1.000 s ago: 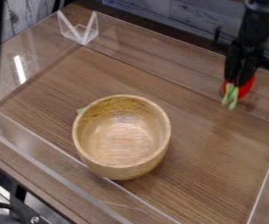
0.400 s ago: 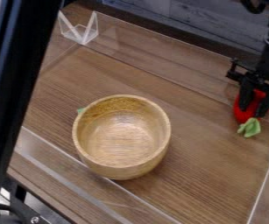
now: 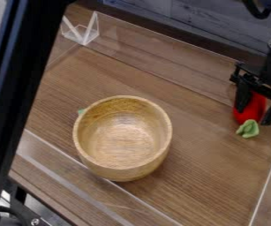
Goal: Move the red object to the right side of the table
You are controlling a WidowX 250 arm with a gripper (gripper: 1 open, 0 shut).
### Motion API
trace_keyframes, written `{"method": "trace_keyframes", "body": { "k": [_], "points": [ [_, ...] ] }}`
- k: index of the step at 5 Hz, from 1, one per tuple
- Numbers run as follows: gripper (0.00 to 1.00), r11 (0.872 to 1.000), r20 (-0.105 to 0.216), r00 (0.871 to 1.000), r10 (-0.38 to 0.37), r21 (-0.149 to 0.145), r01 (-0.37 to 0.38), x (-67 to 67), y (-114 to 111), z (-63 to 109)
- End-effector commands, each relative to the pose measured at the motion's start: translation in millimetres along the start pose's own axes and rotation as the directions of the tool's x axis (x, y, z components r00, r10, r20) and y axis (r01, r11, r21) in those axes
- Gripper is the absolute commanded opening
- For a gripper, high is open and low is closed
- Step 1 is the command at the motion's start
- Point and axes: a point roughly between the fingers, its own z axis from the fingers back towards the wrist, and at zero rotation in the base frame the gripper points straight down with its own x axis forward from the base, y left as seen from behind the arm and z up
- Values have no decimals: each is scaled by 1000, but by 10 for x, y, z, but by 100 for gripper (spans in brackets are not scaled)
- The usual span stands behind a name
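Camera — gripper (image 3: 258, 104) over red object (image 3: 252, 111), no legible writing

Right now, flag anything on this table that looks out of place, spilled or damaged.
Nothing stands out. The wooden bowl sits upright and empty near the middle of the table. The red object is at the right edge under the pincer, its green leaf on the wood. No spills or damage show.

Round light wooden bowl (image 3: 124, 137) upright, small clear acrylic stand (image 3: 81, 28) at the far left corner
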Motion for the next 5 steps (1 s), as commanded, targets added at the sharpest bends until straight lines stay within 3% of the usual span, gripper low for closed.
{"method": "trace_keyframes", "body": {
  "k": [1,2,3,4,5],
  "points": [
    [0,998,42,997,-61,4,60,31,12,72],
    [100,994,31,993,-111,13,111,32,-21,47],
    [100,994,21,994,-108,21,108,29,148,-69],
    [0,996,15,996,-83,21,82,19,381,-115],
    [0,995,37,995,-96,33,95,-85,317,72]
  ]
}}
